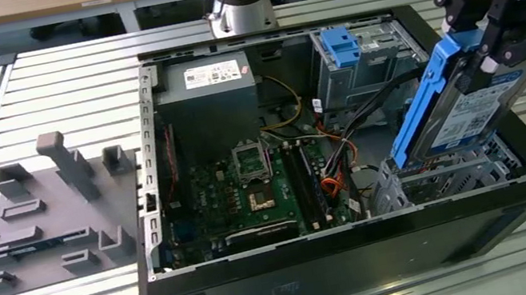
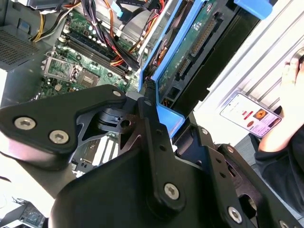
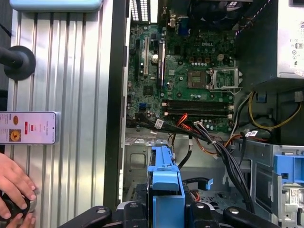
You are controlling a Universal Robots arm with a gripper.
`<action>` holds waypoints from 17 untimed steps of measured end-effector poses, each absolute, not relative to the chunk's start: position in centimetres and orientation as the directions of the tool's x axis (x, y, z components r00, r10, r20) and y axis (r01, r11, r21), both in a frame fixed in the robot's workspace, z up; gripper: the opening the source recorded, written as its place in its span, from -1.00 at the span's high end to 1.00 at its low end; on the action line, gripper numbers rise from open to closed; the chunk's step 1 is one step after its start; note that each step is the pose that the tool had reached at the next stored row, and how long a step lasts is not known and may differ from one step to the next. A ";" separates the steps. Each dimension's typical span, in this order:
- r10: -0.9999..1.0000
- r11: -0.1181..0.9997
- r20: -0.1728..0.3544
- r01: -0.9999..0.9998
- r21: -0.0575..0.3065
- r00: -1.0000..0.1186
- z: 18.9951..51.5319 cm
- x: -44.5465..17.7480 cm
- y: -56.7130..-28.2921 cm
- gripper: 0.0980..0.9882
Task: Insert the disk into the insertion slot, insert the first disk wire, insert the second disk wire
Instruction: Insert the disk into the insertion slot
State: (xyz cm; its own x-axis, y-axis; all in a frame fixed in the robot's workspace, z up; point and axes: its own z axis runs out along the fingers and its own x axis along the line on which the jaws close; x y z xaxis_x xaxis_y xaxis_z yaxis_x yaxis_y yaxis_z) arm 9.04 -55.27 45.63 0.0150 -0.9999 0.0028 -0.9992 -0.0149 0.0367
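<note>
While the tool (image 1: 489,49) clamps the disk (image 1: 464,112), tilted above the insertion slot (image 1: 452,177), step one looks underway: the disk needs squaring.

Loose cables (image 1: 335,171) beside the insertion slot (image 1: 463,175)

Jaws clamped, angled steeply downward.

Robotics lab: slatted aluminium workbench (image 1: 56,78)
</note>
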 end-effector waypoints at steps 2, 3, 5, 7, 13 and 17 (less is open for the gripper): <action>-1.000 -0.015 0.003 -0.999 0.037 0.015 45.6 9.0 -55.3 0.40; -1.000 -0.015 0.003 -0.999 0.037 0.015 45.5 9.0 -55.3 0.40; -1.000 -0.015 0.003 -0.999 0.037 0.015 45.5 9.0 -55.3 0.40; -1.000 -0.015 0.003 -0.999 0.037 0.015 45.4 9.0 -55.3 0.40; -1.000 -0.014 0.003 -0.999 0.037 0.014 45.2 9.0 -55.2 0.40; -1.000 -0.014 0.003 -0.999 0.037 0.014 44.9 9.1 -55.2 0.40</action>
